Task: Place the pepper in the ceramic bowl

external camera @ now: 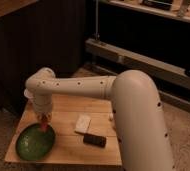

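The green ceramic bowl (34,142) sits at the front left corner of the small wooden table (68,107). My white arm reaches across to the left, and the gripper (43,120) points down just above the bowl's right rim. The red-orange pepper (44,125) hangs from the gripper, its tip over the bowl's inner right side.
A white rectangular object (82,123) and a black rectangular object (94,140) lie on the table right of the bowl. A translucent white cup (28,94) stands at the back left, partly behind the arm. Dark cabinets and a shelf stand behind the table.
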